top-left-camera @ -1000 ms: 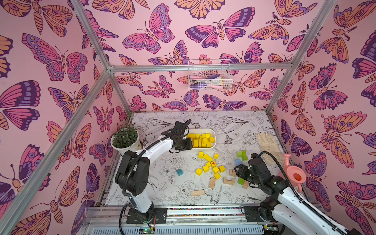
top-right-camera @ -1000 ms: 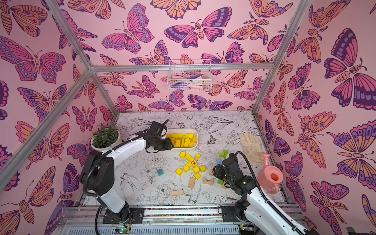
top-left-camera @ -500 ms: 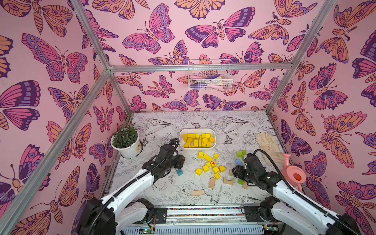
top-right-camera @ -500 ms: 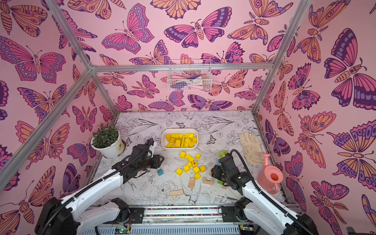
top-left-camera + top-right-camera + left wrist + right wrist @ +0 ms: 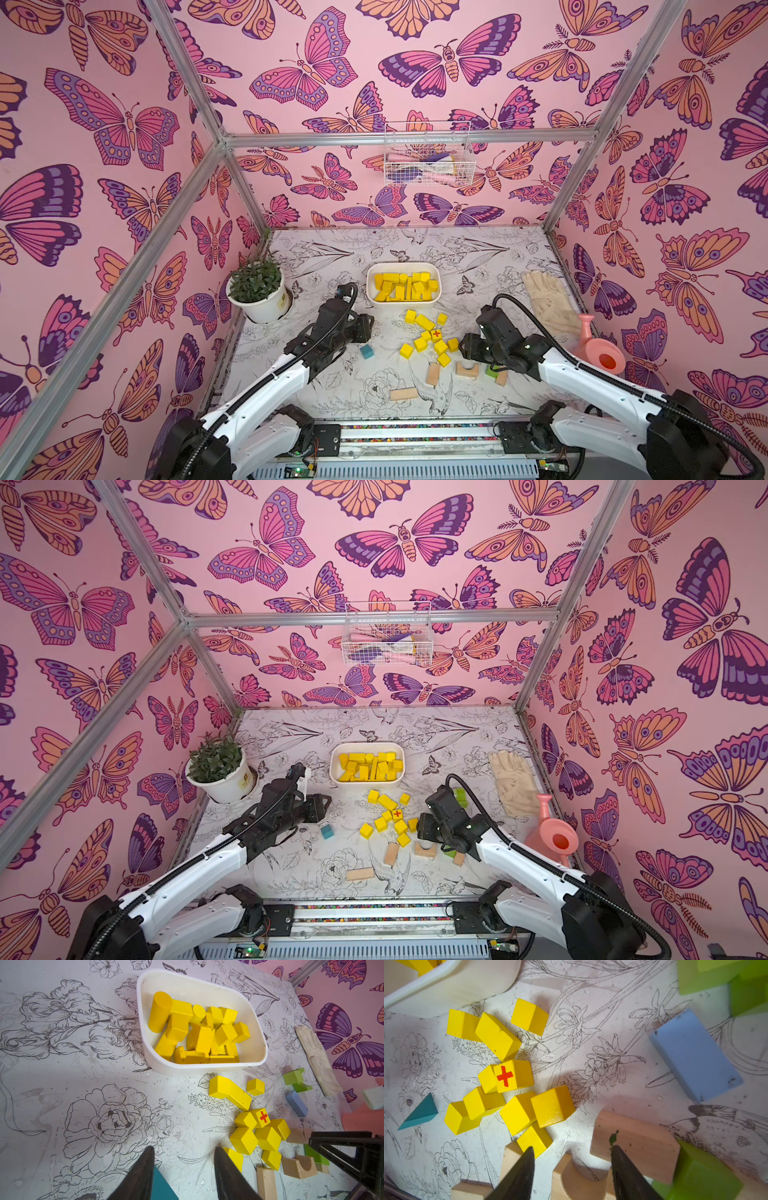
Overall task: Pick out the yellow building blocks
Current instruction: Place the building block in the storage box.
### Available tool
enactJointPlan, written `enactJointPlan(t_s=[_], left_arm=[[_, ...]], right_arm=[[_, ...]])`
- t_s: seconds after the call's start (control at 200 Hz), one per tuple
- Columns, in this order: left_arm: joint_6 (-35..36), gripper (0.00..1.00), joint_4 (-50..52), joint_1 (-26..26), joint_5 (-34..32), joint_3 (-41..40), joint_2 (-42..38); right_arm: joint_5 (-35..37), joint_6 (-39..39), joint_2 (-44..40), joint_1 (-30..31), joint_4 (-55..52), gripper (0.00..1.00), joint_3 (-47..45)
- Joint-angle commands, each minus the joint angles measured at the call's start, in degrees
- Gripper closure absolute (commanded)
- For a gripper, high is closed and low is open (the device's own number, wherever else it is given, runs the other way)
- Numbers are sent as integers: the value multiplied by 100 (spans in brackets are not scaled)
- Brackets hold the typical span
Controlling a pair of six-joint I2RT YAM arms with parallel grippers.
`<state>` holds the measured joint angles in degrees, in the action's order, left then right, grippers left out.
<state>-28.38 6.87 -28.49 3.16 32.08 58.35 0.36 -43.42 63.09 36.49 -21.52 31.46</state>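
Sitting centrally in both top views, the white tub (image 5: 403,304) holds most of the yellow building blocks (image 5: 405,286). A loose cluster, the cross-marked cube (image 5: 436,333) among them, lies on the table (image 5: 332,266) just in front. The left gripper (image 5: 369,326) hangs near the tub's corner above a teal block (image 5: 366,351). The right gripper (image 5: 467,353) is at the cluster's right side, over tan blocks (image 5: 432,373). Neither jaw gap can be read from up here. A top view shows a green block (image 5: 460,795) behind the right wrist.

The left wrist view supplies more. The left gripper is released, with only bare table between its fingers and the teal block under one of them. A blue block (image 5: 296,1103) lies near a glove (image 5: 315,1053).

The right wrist view shows that claw released too. Its tips are parted above a tan arch block (image 5: 579,1176) without clasping it, and the cross-marked cube is just ahead.
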Motion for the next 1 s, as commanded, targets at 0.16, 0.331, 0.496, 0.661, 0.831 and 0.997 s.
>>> enactJointPlan(t_s=[0.16,0.331,0.496,0.661,0.831,0.997], left_arm=[[-83,49,-178,158,130,-69,-16],[-100,49,-253,212,211,-145,1],[-114,49,-267,221,220,-158,1],[-117,49,-266,230,229,-158,19],[-128,50,-266,239,247,-138,62],[-132,50,-271,247,273,-114,124]], right_arm=[[17,278,716,268,-43,40,570],[-35,325,1041,379,7,40,733],[30,316,1204,417,-92,42,844],[61,303,1323,420,-157,45,915],[77,282,1500,420,-229,50,1009],[90,259,1679,419,-279,52,1112]])
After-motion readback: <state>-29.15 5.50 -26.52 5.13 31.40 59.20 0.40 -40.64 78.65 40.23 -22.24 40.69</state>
